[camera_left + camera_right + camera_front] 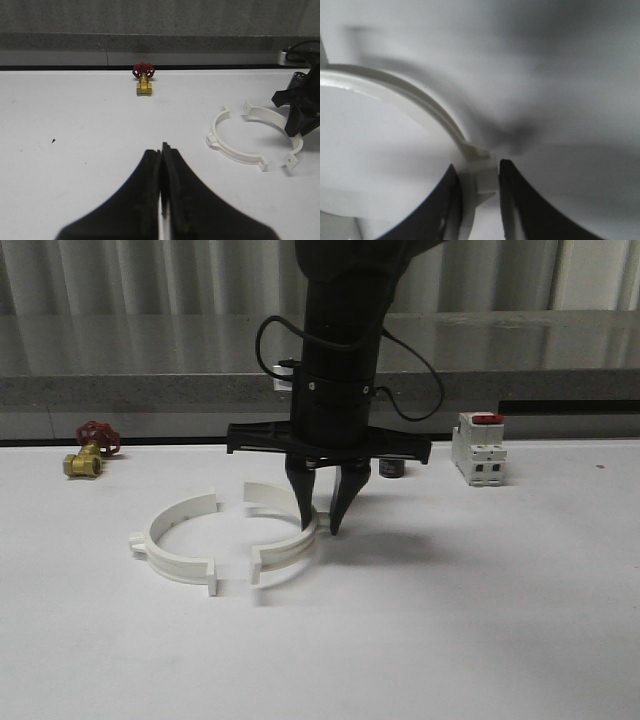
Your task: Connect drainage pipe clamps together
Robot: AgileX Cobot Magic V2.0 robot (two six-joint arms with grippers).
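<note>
Start at your far left on the white table (500, 640), where a brass valve (83, 464) with a red handwheel sits near the back edge, well apart from everything else. In the left wrist view your left gripper (162, 150) hangs above bare table with its fingers pressed together, tip against tip. Moving right in the front view, the left clamp half (172, 545) lies flat with its open side facing right, a small lug on its outer left side and flat tabs at both ends. Just beside it the right clamp half (285, 540) faces back toward it, and the tab ends of the two halves sit near each other but apart, with a gap showing at both the far pair and the near pair. Your right gripper (325, 515) comes straight down over the right half's outer arc, its fingers spread a little with the white band standing between them; the right wrist view shows a finger on either side of the band at its outer lug. Behind the gripper a small dark cylinder (392, 469) stands on the table. Farthest right is a white breaker (477, 448) with a red switch on top; no writing on it can be read.
</note>
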